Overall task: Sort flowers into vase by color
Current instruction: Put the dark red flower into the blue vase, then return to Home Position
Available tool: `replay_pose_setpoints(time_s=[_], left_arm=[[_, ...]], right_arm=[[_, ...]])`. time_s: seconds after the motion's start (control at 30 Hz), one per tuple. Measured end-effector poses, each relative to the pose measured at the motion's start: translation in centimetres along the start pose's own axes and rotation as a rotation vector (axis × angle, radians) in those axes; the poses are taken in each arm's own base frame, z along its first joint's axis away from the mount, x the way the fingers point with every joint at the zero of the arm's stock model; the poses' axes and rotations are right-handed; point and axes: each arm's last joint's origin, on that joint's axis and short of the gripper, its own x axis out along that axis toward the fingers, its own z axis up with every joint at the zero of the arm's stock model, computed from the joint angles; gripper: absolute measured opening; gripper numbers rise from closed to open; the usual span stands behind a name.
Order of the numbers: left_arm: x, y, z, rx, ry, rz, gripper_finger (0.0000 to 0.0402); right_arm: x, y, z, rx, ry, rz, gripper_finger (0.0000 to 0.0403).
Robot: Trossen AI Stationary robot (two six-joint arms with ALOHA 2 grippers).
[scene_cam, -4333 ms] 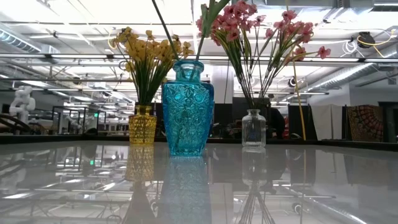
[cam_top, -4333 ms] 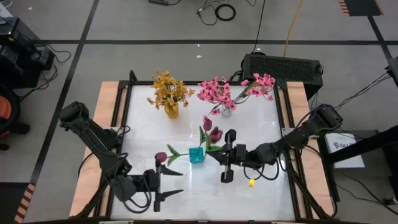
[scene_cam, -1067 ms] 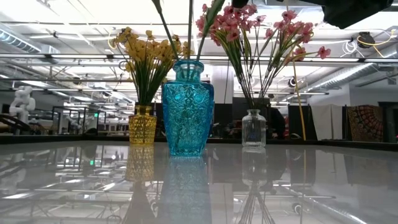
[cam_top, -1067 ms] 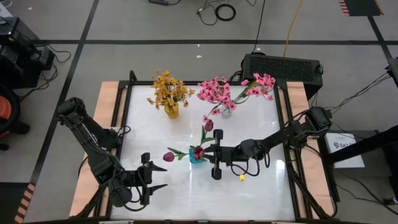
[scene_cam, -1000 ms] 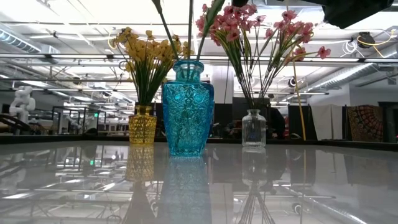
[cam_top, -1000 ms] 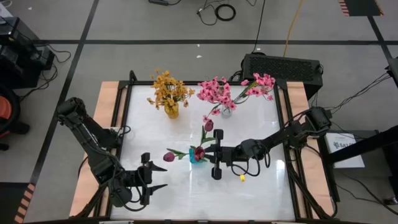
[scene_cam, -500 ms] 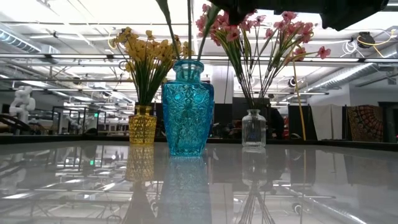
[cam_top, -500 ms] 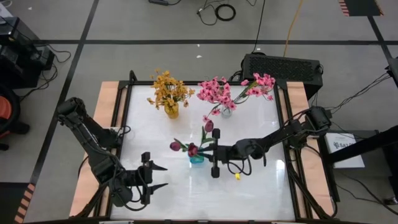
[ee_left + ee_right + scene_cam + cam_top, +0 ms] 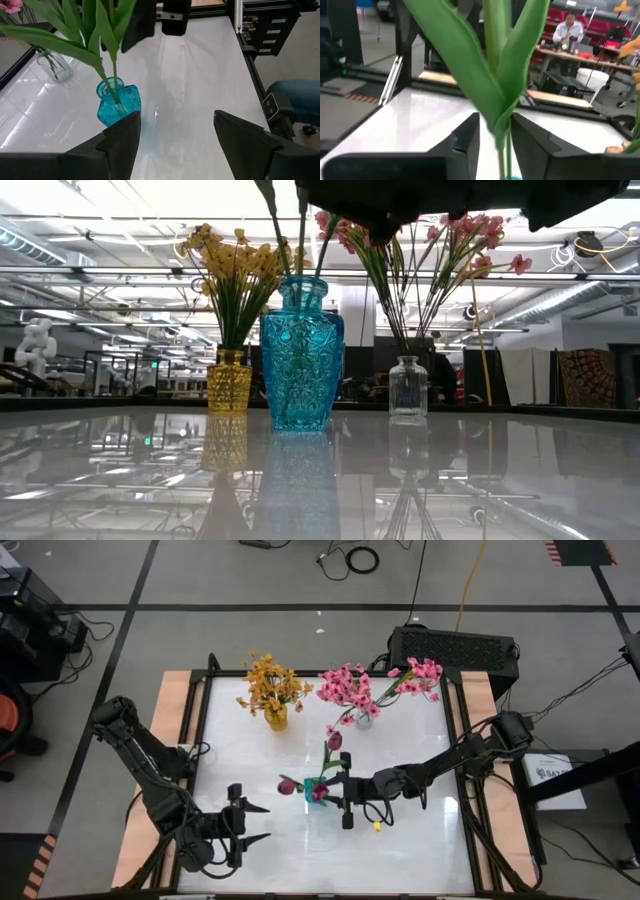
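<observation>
Over the blue vase (image 9: 316,790) at mid-table, the right gripper (image 9: 345,797) has fingers slightly apart around a maroon flower (image 9: 318,794) stem standing in it. Bare tabletop (image 9: 420,850) surrounds it. Left gripper (image 9: 250,823), spread wide, waits near the front edge.

My right gripper (image 9: 345,802) hangs above the middle vase (image 9: 316,790), its fingers either side of a flower stem (image 9: 501,150) standing in that vase. Behind it, two more vases stand side by side: one (image 9: 276,719) to the left, another (image 9: 365,717) to the right. My left gripper (image 9: 247,823) waits near the table's (image 9: 420,850) front-left corner.
</observation>
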Motion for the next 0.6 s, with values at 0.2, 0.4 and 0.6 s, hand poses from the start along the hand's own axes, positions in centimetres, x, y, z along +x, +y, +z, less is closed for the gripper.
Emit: replay_pose_setpoints(time_s=[0.2, 0.4, 0.6], left_arm=[[0.0, 0.0, 0.0, 0.004, 0.002, 0.001, 0.0258], [0.0, 0.1, -0.1, 0.016, 0.010, 0.009, 0.0258], [0.0, 0.3, -0.1, 0.062, -0.017, 0.070, 0.0258]], right_arm=[[-0.7, 0.4, -0.1, 0.022, 0.103, 0.024, 0.0131], [-1.9, 0.8, 0.5, 0.085, 0.202, 0.046, 0.0159], [-4.3, 1.1, 1.3, 0.120, 0.356, 0.074, 0.0185]])
